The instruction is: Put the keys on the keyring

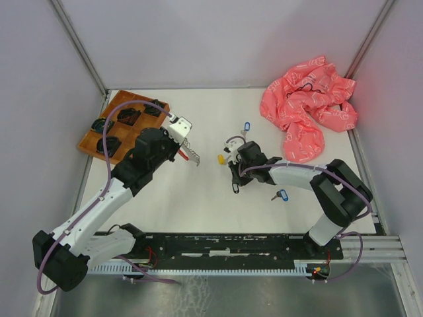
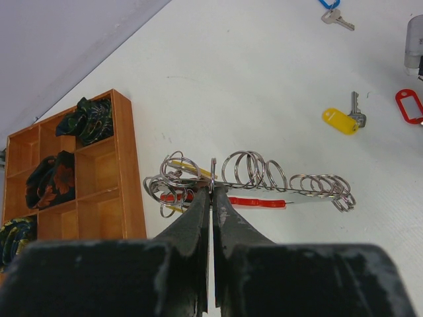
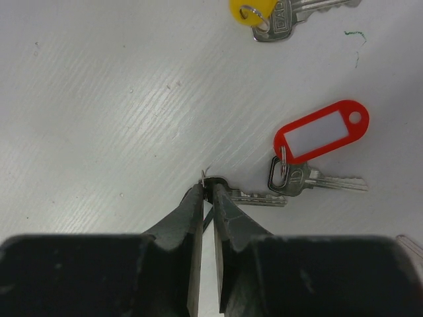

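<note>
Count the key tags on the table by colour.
Blue tags: 2
Yellow tag: 1
Red tag: 1
Black tag: 1
Total: 5 tags; the key at the right gripper has the black tag.

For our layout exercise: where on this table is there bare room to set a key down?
Bare: the far strip between wooden tray and pink bag; the near patch between the arms. Crowded: around the right tool, among the keys.
</note>
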You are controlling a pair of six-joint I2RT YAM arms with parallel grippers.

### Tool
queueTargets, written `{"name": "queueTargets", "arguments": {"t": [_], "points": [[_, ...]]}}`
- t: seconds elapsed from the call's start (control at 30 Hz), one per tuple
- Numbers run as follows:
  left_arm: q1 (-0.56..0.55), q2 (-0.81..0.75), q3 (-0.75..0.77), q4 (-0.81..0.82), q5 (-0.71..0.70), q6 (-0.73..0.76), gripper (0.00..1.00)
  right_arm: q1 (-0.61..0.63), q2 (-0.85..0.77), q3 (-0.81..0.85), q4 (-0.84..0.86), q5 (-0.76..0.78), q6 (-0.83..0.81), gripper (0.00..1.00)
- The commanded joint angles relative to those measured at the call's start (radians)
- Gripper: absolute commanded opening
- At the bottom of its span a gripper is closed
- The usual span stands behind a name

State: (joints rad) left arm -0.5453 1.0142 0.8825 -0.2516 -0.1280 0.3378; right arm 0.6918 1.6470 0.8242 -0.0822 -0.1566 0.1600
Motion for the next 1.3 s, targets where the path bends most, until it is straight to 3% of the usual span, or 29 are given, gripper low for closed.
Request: {"name": "queueTargets", "arguments": {"t": [0.0,0.17,0.53,0.73,0.97,1.27], "points": [[0.004,-0.008,0.007,0.074,0.013,0.014,0.03,0.001,0.009,0.032,0.011,0.005,-0.011,0.16],[0.004,-0.008,0.004,0.075,0.025,0.016,0.03,0.000,-0.024,0.045,-0.025,0.010,-0.036,0.01],[0.004,-0.032,-0.025,0.100,0.134,0.057,0.03,-0.001,-0.156,0.125,-0.146,-0.103,-0.139,0.01],[0.003,-0.047,-0.045,0.115,0.260,0.106,0.03,-0.001,-0.271,0.143,-0.161,-0.205,-0.252,0.01],[0.004,-0.043,-0.043,0.118,0.407,0.154,0.03,-0.001,-0.413,0.123,-0.123,-0.215,-0.351,0.01],[0.010,-0.015,-0.010,0.119,0.617,0.230,0.03,-0.001,-0.442,0.209,-0.201,-0.287,-0.582,0.01]]}}
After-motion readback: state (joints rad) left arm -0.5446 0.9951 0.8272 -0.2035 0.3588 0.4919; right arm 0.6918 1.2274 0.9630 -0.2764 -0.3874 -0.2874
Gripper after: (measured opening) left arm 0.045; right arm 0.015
